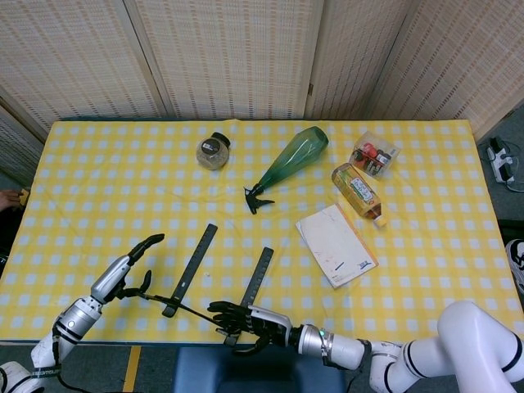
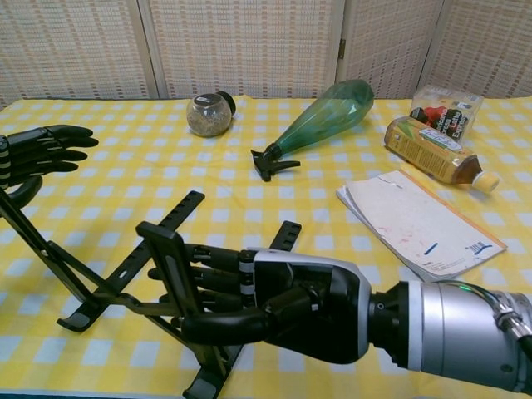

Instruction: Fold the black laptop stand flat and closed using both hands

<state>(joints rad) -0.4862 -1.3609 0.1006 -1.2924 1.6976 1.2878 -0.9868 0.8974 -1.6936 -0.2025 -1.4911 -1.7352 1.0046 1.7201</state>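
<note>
While the black laptop stand (image 2: 125, 278) sits at the near edge of the yellow checked table (image 1: 426, 246), left of centre, its upper bars lie tilted low over its two base rails, partly collapsed. At the near right of the stand, the right hand (image 2: 274, 295) grips the right upright bar, fingers (image 2: 208, 274) wrapped round it from the right and thumb underneath. Further left, the left hand (image 2: 37, 150) hangs spread with fingers straight and apart; its palm seems to meet the top of the left bar, though contact is unclear. Right of centre lies a white notepad (image 1: 336, 244). Beyond it are an amber bottle (image 1: 357, 192) and a clear snack box (image 1: 373, 155). A green spray bottle (image 1: 288, 164) lies at centre, a small glass jar (image 1: 213, 151) to its left.
</note>
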